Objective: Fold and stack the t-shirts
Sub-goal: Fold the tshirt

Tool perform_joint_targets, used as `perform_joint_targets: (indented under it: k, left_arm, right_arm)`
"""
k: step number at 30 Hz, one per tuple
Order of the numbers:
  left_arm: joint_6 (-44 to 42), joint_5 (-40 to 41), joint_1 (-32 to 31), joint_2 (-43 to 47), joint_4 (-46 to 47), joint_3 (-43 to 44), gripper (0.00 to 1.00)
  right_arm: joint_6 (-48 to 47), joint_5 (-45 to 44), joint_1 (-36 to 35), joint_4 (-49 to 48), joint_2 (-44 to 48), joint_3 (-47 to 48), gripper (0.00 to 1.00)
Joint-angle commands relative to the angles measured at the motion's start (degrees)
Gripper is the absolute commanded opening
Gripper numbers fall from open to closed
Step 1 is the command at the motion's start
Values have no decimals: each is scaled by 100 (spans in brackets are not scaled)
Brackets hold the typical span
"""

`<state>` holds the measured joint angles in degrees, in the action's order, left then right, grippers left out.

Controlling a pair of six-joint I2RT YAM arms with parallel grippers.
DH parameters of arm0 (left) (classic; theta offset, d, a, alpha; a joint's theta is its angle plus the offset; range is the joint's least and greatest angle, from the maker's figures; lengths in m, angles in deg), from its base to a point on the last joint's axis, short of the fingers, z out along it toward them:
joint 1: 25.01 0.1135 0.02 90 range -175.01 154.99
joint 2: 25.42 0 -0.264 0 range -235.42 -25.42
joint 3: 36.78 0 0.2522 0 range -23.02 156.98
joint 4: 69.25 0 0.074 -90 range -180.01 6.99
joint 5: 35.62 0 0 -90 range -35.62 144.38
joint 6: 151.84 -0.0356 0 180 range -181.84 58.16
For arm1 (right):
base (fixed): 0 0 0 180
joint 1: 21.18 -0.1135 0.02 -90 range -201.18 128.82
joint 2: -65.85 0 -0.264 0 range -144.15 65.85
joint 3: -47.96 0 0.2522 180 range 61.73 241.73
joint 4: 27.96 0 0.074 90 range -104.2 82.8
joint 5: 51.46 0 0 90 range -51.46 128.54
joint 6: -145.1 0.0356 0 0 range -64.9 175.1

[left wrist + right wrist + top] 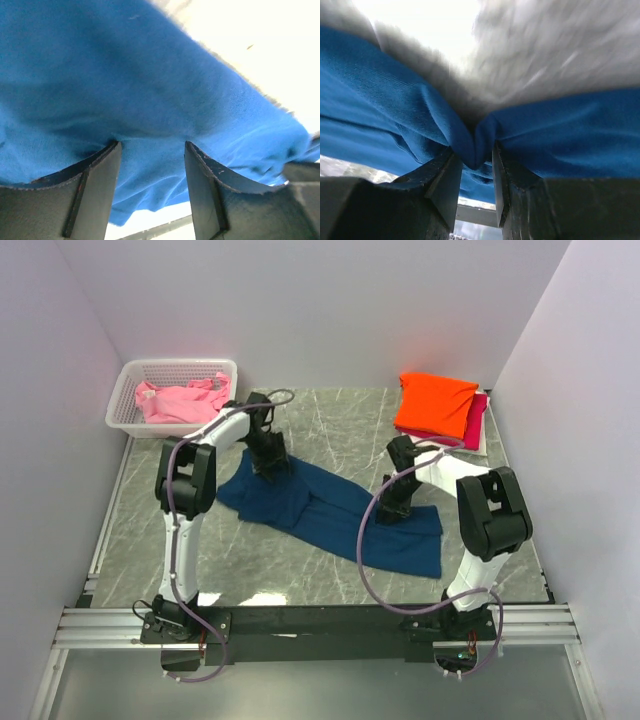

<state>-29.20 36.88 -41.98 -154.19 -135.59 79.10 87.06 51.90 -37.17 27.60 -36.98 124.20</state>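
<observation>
I count five tees. One dark navy knit t-shirt [325, 515] lies rumpled mid-frame on the grey marbled table [340, 420]. One pink tee [180, 400] is in the white lattice basket [180, 365], upper left. Upper right is a stack: orange tee [435, 400], magenta tee [476, 420], and a white tee [484, 443] that's only a sliver. Right gripper [472, 155] is pinching a navy fold. Left gripper [152, 145] has its jaws apart, tips against the cloth.

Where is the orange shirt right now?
In the top view, the orange shirt lies folded at the table's far right corner, atop a magenta shirt, beyond the right gripper pinching the navy shirt.
</observation>
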Motion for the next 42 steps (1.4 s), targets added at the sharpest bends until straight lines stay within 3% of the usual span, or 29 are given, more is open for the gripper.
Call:
perform_joint_targets:
  k: [1,8,14,18,23,27,33,42]
  left_arm:
    - [-425,555,-43,-779,687,761,61]
    - [-715,89,-148,-940,1381,1538,63]
    - [-566,53,-149,-150,2014,1381,66]
    - [-347,158,-149,736,2164,864,68]
    - [-118,264,-149,1354,1865,142,69]
    - [84,-52,-149,1793,2356,-1158,71]
    - [146,-105,-140,1751,2507,-1783,72]
    - [85,123,-105,1136,2595,-1846,72]
  right_arm:
    - [354,-212,-334,302,166,-394,37]
    - [837,-448,-808,486,833,-632,37]
    - [961,-923,-1169,803,1650,-421,37]
    - [548,-1213,-1266,839,1968,-333,38]
    - [162,-828,-1275,278,2074,-666,38]
    - [82,-476,-1319,-206,1916,-922,38]
    - [-33,-265,-1389,-770,1564,-1238,38]
    - [-103,-89,-1459,-919,1160,-1431,38]
